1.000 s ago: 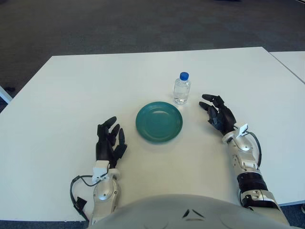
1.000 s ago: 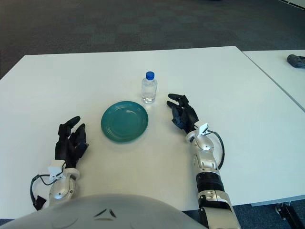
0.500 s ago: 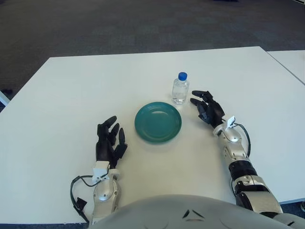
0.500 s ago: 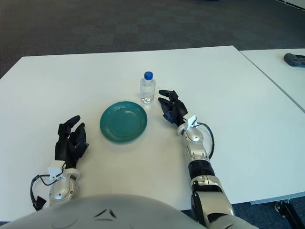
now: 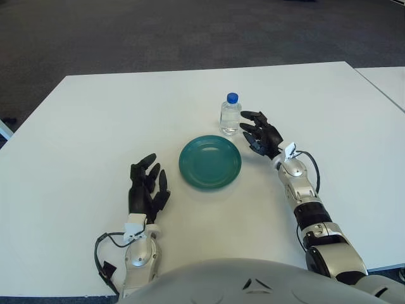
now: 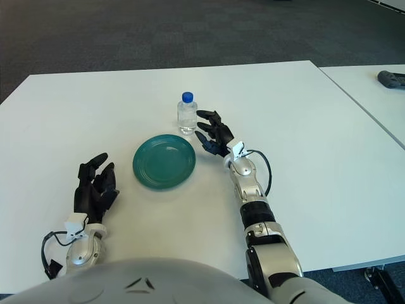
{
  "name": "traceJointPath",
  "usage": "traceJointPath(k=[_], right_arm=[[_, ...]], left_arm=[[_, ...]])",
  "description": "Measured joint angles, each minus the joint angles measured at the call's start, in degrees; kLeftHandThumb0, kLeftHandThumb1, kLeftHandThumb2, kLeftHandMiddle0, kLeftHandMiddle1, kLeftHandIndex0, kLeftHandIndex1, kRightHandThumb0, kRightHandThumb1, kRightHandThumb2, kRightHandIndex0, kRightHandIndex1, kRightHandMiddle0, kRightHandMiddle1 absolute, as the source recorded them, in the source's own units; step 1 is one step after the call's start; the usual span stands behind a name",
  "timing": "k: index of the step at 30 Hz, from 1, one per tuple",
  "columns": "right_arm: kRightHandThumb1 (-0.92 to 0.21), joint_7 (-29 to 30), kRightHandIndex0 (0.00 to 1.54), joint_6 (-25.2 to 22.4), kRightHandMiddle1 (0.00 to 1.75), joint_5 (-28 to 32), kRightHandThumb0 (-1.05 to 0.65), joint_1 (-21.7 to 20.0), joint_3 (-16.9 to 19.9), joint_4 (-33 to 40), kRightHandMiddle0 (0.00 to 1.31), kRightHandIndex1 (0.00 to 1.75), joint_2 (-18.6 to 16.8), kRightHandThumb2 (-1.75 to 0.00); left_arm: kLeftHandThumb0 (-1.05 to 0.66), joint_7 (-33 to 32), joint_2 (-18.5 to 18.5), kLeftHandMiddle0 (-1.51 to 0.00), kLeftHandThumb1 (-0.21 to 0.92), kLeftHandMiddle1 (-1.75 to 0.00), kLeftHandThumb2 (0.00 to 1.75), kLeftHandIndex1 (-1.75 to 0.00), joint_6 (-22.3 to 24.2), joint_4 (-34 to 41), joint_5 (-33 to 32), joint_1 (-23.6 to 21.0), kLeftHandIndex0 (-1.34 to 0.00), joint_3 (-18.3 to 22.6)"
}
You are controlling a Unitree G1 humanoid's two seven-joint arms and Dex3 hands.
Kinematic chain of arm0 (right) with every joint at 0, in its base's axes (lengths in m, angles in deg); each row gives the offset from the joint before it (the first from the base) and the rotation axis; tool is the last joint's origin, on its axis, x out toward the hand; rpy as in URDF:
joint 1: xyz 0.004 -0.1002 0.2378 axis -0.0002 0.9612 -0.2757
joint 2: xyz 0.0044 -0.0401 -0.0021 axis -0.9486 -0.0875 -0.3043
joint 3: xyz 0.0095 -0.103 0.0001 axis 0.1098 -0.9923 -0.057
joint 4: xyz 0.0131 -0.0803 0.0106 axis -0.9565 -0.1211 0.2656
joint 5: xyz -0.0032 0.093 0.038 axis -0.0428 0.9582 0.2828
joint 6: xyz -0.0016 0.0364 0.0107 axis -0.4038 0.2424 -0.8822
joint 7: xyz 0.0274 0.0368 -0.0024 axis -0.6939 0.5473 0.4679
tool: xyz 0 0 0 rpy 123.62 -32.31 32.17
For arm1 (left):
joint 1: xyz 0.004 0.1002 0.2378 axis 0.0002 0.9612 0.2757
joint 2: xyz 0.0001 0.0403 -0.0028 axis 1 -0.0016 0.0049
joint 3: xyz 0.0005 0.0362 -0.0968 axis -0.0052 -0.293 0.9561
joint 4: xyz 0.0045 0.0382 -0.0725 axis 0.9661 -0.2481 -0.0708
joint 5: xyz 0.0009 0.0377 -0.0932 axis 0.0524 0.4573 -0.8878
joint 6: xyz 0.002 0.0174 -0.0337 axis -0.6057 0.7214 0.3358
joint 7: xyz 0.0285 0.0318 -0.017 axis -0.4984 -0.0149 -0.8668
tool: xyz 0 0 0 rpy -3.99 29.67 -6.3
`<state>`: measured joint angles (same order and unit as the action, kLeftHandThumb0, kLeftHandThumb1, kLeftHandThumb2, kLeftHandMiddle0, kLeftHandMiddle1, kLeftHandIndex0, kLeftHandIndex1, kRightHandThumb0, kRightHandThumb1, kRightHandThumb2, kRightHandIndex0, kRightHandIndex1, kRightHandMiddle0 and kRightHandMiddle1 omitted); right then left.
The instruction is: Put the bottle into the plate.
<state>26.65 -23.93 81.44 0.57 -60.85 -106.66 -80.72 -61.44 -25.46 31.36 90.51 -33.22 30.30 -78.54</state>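
While its fingers [image 5: 250, 130] were spread apart and holding nothing, the right hand [image 5: 261, 134] had closed in on the bottle [image 5: 230, 114] from the right, ending just beside it with the fingertips all but at its side; whether they touched could not be told. A second before, that hand had lain well to the right of the bottle and nearer the robot, and over the two glimpses it slid forward and leftward across the table [image 5: 95, 126]. The bottle, too, stood a little farther left and farther back than it had half a second before, which suggested, though only as a judgement, that the fingers had nudged it or that the head had shifted. It was upright, blue cap up, on the bare table just behind the green plate [image 5: 210, 161], not in it. The plate had not moved and held nothing. The left hand [image 5: 146, 189] rested near the table's near edge, fingers loosely open, where it had been throughout. The reach looked nearly done, with the grasp and lift into the plate yet to come.
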Motion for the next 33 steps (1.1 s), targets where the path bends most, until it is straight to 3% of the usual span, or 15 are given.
traceJointPath(k=[6,14,24,33], right_arm=[[-0.92,-0.7,0.10,2.7,0.41,-1.5,-1.01,-3.2,-1.0,-6.1,0.00,0.15,0.3,-0.45],[-0.92,-2.8,0.01,9.2,0.05,-4.6,-1.05,-7.1,-3.0,-13.4,0.00,0.01,2.9,-0.58],[-0.92,-3.3,0.00,15.2,0.00,-8.1,-1.05,-11.3,-5.2,-20.7,0.00,0.00,5.4,-0.54],[-0.92,-3.6,0.00,16.4,0.00,-8.6,-1.05,-15.1,-5.8,-25.4,0.00,0.00,5.1,-0.47]], left_arm=[[-0.70,-0.1,0.0,-0.44,0.92,-0.31,0.57,-0.97,0.0,0.2,0.1,0.1,-0.09,-0.3],[-0.70,-0.8,0.0,-0.43,0.92,-0.29,0.58,-0.96,0.0,0.5,1.0,0.6,-0.08,-0.8],[-0.69,-1.2,0.0,-0.41,0.92,-0.27,0.58,-0.96,0.0,1.1,1.3,0.9,-0.07,-1.2],[-0.67,-1.6,0.1,-0.41,0.92,-0.25,0.57,-0.96,-0.2,1.3,1.7,1.1,-0.06,-1.7]])
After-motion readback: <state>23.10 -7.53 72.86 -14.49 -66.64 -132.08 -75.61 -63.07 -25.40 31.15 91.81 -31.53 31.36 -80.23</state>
